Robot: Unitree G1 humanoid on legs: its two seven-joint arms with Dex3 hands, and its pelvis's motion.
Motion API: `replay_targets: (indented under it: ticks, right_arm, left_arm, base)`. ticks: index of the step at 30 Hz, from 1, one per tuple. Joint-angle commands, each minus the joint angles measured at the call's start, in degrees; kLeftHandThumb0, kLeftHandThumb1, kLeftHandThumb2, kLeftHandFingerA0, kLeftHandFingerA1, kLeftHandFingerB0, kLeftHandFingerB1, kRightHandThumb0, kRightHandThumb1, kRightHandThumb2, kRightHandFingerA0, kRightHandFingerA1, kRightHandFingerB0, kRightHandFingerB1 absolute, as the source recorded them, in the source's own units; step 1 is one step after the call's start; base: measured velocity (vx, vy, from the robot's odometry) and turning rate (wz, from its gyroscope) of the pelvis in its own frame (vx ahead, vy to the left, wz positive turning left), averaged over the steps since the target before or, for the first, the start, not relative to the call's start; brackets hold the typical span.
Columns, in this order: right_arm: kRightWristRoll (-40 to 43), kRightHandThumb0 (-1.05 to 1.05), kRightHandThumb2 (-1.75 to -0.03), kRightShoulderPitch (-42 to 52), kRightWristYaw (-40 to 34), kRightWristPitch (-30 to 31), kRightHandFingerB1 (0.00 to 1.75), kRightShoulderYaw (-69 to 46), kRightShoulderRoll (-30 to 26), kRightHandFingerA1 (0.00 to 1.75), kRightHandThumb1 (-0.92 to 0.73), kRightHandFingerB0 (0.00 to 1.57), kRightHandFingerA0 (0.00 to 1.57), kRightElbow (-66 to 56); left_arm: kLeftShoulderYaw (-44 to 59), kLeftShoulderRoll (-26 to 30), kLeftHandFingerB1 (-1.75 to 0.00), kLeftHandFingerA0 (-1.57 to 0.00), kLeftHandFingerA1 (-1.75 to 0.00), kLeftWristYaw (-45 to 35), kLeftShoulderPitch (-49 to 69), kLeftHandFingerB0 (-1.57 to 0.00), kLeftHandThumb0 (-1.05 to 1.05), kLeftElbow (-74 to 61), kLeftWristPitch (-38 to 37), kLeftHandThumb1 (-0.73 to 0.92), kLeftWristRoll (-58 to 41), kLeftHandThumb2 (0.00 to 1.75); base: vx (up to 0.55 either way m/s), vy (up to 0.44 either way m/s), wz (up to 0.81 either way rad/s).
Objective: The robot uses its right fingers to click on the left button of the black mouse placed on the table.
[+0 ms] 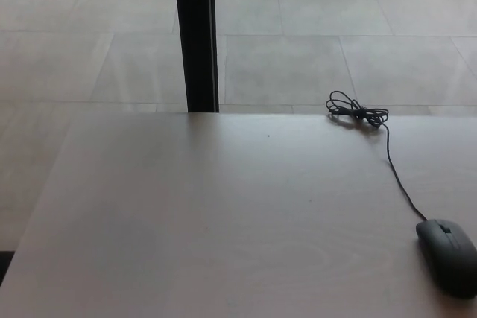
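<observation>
At the table's [186,221] right edge lies the black mouse [449,255], partly cropped, its cable [399,176] leading to a coiled bundle. Neither hand appears, so finger state cannot be determined. The click apparently remains undone; approach and press are outstanding.

No arm in view, neither hand showing, left or right

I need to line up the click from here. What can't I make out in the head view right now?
- Both robot hands: not in view at all.
- Black mouse at the right edge of the pale wooden table: its right side is cut off by the picture's edge.
- The split between its buttons: too small and dark to tell.
- Black cable: its plug is lost in the coiled bundle.
</observation>
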Motion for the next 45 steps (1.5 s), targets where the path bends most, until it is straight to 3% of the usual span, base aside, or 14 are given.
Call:
replay_targets:
  ticks: [1, 4, 11, 12, 14, 15, 20, 21, 28, 40, 41, 42, 44, 45]
  right_arm:
    - [2.3, -0.69, -0.63, -3.9, 1.3, 4.6, 0.36, 3.2, 0.1, 0.44, -0.73, 0.52, 0.66, -9.7]
    - [1.3, -0.69, -0.63, -3.5, 0.6, 6.6, 0.36, 6.6, 2.0, 0.44, -0.72, 0.52, 0.66, -18.4]
    - [-14.3, -0.68, -0.65, -3.0, -1.2, 1.5, 0.37, 23.6, 2.0, 0.5, -0.7, 0.43, 0.58, -25.3]
    - [-16.2, -0.58, -1.03, -3.0, -1.4, 0.5, 0.49, 25.6, 1.7, 0.66, -0.61, 0.28, 0.57, -24.8]
    - [-17.0, -0.61, -0.63, -3.0, -1.5, 0.5, 0.38, 27.2, 1.1, 0.53, -0.77, 0.44, 0.66, -24.4]
    - [-18.5, -0.6, -0.67, -3.5, -0.6, -1.2, 0.4, 30.1, 1.7, 1.58, -0.73, 0.45, 0.97, -23.3]
    - [-22.2, -0.62, -0.64, -2.9, -1.1, -3.0, 0.4, 35.8, 1.1, 1.13, -0.79, 0.46, 0.89, -23.1]
    - [-23.2, -0.67, -0.64, -3.0, -0.9, -2.2, 0.4, 37.4, 0.8, 1.03, -0.8, 0.47, 0.87, -23.4]
    - [-28.0, -0.64, -0.68, -1.9, 0.2, 0.2, 0.42, 44.5, -0.2, 1.57, -0.77, 0.45, 0.91, -25.2]
    - [-36.7, -0.62, -0.96, -3.1, -1.2, -4.4, 0.53, 52.7, -6.0, 0.71, -0.63, 0.38, 0.63, -19.9]
    - [-37.2, -0.59, -0.64, -3.3, -1.5, -5.3, 0.4, 53.1, -6.5, 0.59, -0.79, 0.43, 0.63, -19.3]
    - [-37.9, -0.6, -0.95, -3.5, -1.9, -6.5, 0.53, 53.5, -7.0, 0.62, -0.63, 0.38, 0.48, -18.7]
    - [-39.4, -0.57, -0.63, -3.5, -1.6, -7.5, 0.39, 54.7, -8.6, 0.47, -0.76, 0.42, 0.46, -18.2]
    - [-40.2, -0.62, -1.01, -3.8, -1.6, -7.8, 0.51, 55.3, -9.0, 0.56, -0.66, 0.32, 0.37, -17.8]
  left_arm:
    - [-0.6, 1.4, -0.5, -0.75, -0.58, 0.3, 0.1, -0.58, -0.66, 0.3, -1.7, 0.62, -1.4, 0.59]
    - [-1.0, 1.4, -0.61, -0.7, -0.68, 0.2, 0.1, -0.54, -0.68, 0.5, -2.3, 0.47, -1.4, 0.89]
    - [-0.3, 1.2, -0.5, -0.77, -0.63, 0.2, -0.4, -0.58, -0.67, 0.6, -1.8, 0.6, -2.5, 0.58]
    - [-0.7, 1.2, -0.5, -0.76, -0.61, 0.5, -0.4, -0.58, -0.68, 0.7, -1.8, 0.6, -2.1, 0.58]
    - [-1.1, 1.0, -0.5, -0.78, -0.63, 0.6, -0.5, -0.58, -0.68, 0.5, -2.1, 0.61, -1.7, 0.58]
    - [-1.2, 1.0, -0.5, -0.83, -0.66, 1.2, -0.8, -0.61, -0.67, 0.7, -1.8, 0.6, -1.6, 0.58]
    - [-1.2, 0.7, -0.6, -0.7, -0.7, 0.3, -0.5, -0.55, -0.69, 0.0, -2.0, 0.46, -1.9, 0.89]
    - [-0.9, 0.7, -0.48, -0.73, -0.61, 0.1, -0.6, -0.59, -0.71, 0.2, -2.2, 0.59, -2.3, 0.58]
    - [-0.9, 1.1, -0.5, -0.79, -0.66, 0.2, -0.9, -0.58, -0.67, 0.3, -1.6, 0.6, -2.2, 0.58]
    - [-1.2, 1.6, -0.5, -0.77, -0.64, 0.1, -1.1, -0.59, -0.68, 0.4, -1.2, 0.6, -2.0, 0.58]
    - [-1.3, 1.6, -0.61, -0.72, -0.71, 0.2, -1.1, -0.55, -0.68, 0.3, -1.0, 0.46, -1.9, 0.89]
    - [-1.3, 1.6, -0.51, -0.77, -0.63, 0.4, -1.2, -0.62, -0.66, 0.4, -1.1, 0.6, -1.9, 0.58]
    - [-1.3, 1.6, -0.53, -0.83, -0.69, 1.1, -1.4, -0.63, -0.68, 0.4, -1.2, 0.6, -1.8, 0.58]
    - [-1.3, 1.6, -0.51, -0.79, -0.67, 0.9, -1.4, -0.62, -0.68, 0.4, -1.3, 0.61, -1.9, 0.58]
  base:
    - [0.0, 0.0, 0.0]
    - [0.0, 0.0, 0.0]
    - [0.0, 0.0, 0.0]
    - [0.0, 0.0, 0.0]
    - [0.0, 0.0, 0.0]
    - [0.0, 0.0, 0.0]
    - [0.0, 0.0, 0.0]
    - [0.0, 0.0, 0.0]
    - [0.0, 0.0, 0.0]
    - [0.0, 0.0, 0.0]
    - [0.0, 0.0, 0.0]
    - [0.0, 0.0, 0.0]
    - [0.0, 0.0, 0.0]
    - [0.0, 0.0, 0.0]
